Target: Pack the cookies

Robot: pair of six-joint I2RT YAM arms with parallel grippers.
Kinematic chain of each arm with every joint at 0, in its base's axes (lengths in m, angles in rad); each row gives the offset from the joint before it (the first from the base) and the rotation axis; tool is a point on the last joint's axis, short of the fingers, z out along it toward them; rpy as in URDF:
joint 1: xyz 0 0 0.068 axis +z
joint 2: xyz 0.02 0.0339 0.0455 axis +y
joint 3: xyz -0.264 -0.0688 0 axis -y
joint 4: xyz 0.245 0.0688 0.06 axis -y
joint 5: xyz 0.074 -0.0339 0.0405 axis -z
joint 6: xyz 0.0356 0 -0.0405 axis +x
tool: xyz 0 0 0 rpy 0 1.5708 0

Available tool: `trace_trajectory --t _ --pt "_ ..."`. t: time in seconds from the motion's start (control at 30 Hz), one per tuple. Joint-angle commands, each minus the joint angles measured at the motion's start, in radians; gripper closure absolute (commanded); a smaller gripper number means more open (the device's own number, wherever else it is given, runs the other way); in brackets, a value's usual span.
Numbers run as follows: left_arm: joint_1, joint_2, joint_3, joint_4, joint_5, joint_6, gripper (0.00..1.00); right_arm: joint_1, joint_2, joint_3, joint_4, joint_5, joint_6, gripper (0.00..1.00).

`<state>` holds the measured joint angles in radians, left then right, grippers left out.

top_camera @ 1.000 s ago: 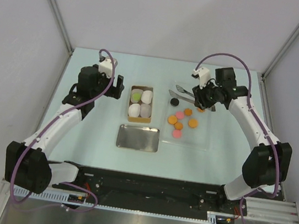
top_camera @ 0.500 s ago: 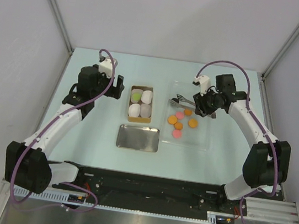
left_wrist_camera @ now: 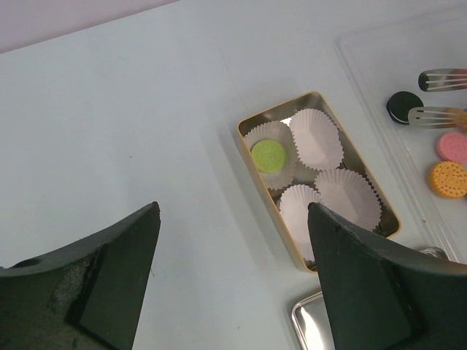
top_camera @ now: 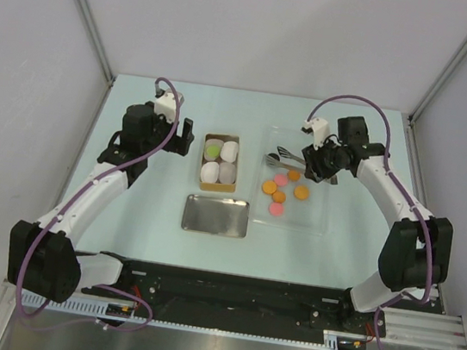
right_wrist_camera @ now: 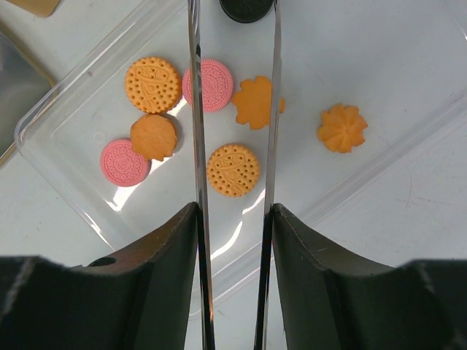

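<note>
our right tool (right_wrist_camera: 233,211) clamps thin metal tongs (right_wrist_camera: 195,109), a round black cookie (right_wrist_camera: 246,9) between their tips; our left tool (left_wrist_camera: 233,211) gapes wide.

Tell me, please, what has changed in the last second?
The right gripper, holding the tongs, moved down slightly. The tong tips went from beside the black cookie to straddling it. Nothing was picked up or let go. The left gripper, the other cookies and the box stayed put.
</note>
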<state>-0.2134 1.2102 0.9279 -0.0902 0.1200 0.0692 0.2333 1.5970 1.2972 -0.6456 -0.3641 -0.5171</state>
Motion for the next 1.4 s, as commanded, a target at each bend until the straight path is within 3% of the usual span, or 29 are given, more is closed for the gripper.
trace_trajectory --t 0.0,1.03,1.37 --pt "0.006 -0.008 -0.006 0.037 0.026 -0.006 0.13 -0.005 0.012 0.002 0.047 -0.012 -0.014 0.51" --pt "0.006 -0.012 -0.020 0.052 0.036 0.000 0.13 -0.032 0.086 0.002 0.073 -0.036 -0.018 0.51" --pt "0.006 -0.017 -0.020 0.052 0.036 0.000 0.14 -0.029 0.093 0.002 0.081 -0.032 -0.018 0.56"
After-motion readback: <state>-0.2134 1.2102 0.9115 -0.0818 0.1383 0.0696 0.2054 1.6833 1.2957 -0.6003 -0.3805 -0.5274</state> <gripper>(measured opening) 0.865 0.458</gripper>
